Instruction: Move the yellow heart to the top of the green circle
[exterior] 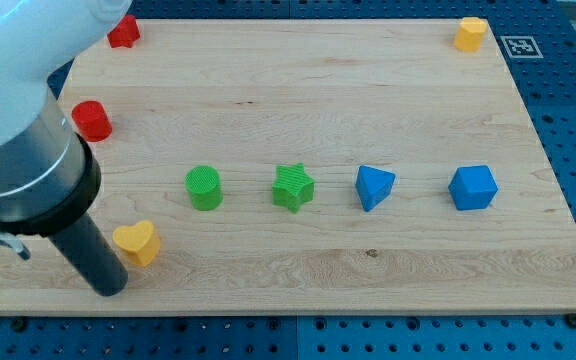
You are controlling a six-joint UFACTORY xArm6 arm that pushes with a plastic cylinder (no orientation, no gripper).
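Note:
The yellow heart point(137, 241) lies near the board's bottom left corner. The green circle point(204, 187) stands up and to the right of it, a short gap away. My tip point(107, 288) rests on the board just below and left of the yellow heart, close to it or touching; I cannot tell which. The thick rod and arm rise from it to the view's upper left and hide part of the board's left edge.
A green star point(293, 187), a blue triangle point(373, 186) and a blue cube point(472, 187) stand in a row right of the green circle. A red cylinder point(92, 120) and a red block point(122, 32) are at the left; a yellow block point(470, 33) at top right.

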